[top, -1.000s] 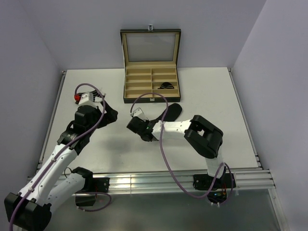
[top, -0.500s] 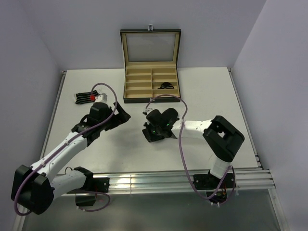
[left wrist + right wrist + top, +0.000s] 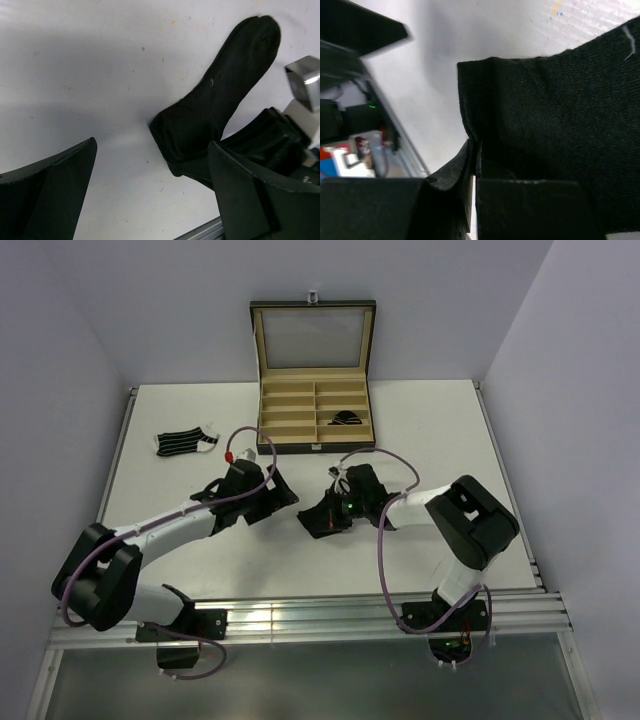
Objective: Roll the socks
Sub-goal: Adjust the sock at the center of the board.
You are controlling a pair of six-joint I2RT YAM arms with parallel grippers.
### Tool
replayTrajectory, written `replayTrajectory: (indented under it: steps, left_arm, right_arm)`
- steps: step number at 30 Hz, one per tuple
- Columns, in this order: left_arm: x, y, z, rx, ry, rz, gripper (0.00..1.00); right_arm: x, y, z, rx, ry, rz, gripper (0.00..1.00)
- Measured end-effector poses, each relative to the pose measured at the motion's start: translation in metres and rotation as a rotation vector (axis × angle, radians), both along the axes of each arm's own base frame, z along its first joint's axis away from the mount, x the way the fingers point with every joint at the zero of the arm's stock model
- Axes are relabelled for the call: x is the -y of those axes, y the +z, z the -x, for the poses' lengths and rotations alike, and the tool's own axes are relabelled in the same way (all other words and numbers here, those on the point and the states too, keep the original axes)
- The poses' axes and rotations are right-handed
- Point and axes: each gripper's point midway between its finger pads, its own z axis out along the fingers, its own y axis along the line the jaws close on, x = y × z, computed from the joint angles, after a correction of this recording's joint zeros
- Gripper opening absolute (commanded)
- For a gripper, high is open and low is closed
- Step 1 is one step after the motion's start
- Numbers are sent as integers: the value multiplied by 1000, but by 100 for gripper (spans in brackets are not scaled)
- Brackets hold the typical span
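Black sock (image 3: 215,100): it is laid flat near the middle of the bench (image 3: 440,430), with its toe seen toward 1 o'clock in the left wrist view; the end toward 7 o'clock looks doubled over, as if a first fold had been started.
Risk, grip: the sock is pinched only at its edge, so the fabric could be pulled out of the pinch if it is dragged or turned too fast, and the started fold would likely fall open.
Risk, roll: a loose or skewed bundle is judged likely if the flat part is not pinned down while the held end is turned.
Risk, arms: the two hands are close together over the same sock, so a bump or a snagged cable could be caused by a careless approach.
Right hand (image 3: 474,165): it is closed tight on the folded edge of the black sock, low against the bench; nothing else is touched.
Left hand (image 3: 152,142): it is spread wide and holds nothing; it is poised just at 9 o'clock of the sock, fingers either side of the fold, with no contact seen.
Striped sock (image 3: 185,443): it is left flat and unrolled toward 10 o'clock, well apart from both hands.
Rolled sock (image 3: 347,419): it is seen in a right-hand compartment of the box (image 3: 290,400), which stands open at 12 o'clock.
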Motion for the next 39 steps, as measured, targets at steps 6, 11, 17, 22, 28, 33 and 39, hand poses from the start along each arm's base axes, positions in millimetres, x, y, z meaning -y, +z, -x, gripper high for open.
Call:
replayTrajectory:
  steps: [6,11,17,22,28,33,39]
  left_arm:
    - [16,-24,9,-69,-35,-3,95]
    - [26,-39,16,-110,-64,-9,93]
    - [37,-37,5,-97,-53,16,88]
    - [40,-39,-1,-99,-31,22,82]
    - [47,-41,-13,-103,-8,20,69]
    - [48,-48,-15,-136,-1,-3,50]
    - [47,-56,-16,-163,2,-30,20]
  right_arm:
    - [1,15,-8,-23,-23,-120,0]
    - [1,16,-13,-38,-29,-155,0]
    - [1,8,-11,-70,-24,-157,0]
    - [2,7,-10,-68,-24,-160,0]
    - [3,7,-10,-69,-27,-159,0]
    - [3,7,-10,-71,-24,-161,0]
    - [3,7,-9,-71,-21,-166,0]
